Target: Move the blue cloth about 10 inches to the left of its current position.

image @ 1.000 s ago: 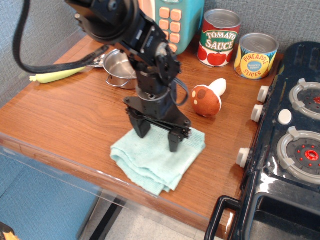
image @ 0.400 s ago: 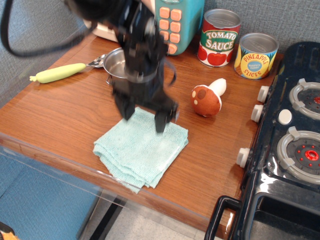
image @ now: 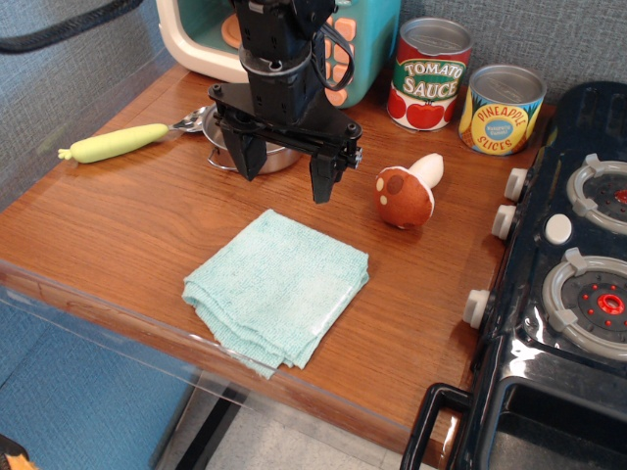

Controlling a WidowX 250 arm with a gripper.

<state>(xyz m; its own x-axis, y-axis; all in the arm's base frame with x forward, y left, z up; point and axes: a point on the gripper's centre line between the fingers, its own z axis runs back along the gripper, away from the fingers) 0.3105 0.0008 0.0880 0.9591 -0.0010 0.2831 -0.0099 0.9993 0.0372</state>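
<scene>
The blue cloth [image: 276, 288] is a pale aqua-mint folded square lying flat near the table's front edge. My black gripper [image: 284, 168] hangs above and behind it, lifted clear of the cloth. Its two fingers [image: 322, 176] are spread wide apart with nothing between them. The gripper partly hides the steel pot [image: 227, 128] behind it.
A plush mushroom [image: 408, 192] lies right of the gripper. A tomato sauce can [image: 428, 74] and a pineapple can [image: 501, 110] stand at the back. A yellow-handled utensil [image: 114, 143] lies at left. A teal toy appliance [image: 359, 39] is behind. A black toy stove [image: 568, 284] fills the right.
The cloth slid left along the table's front edge. The gripper then rose off it and drew back toward the pot.
</scene>
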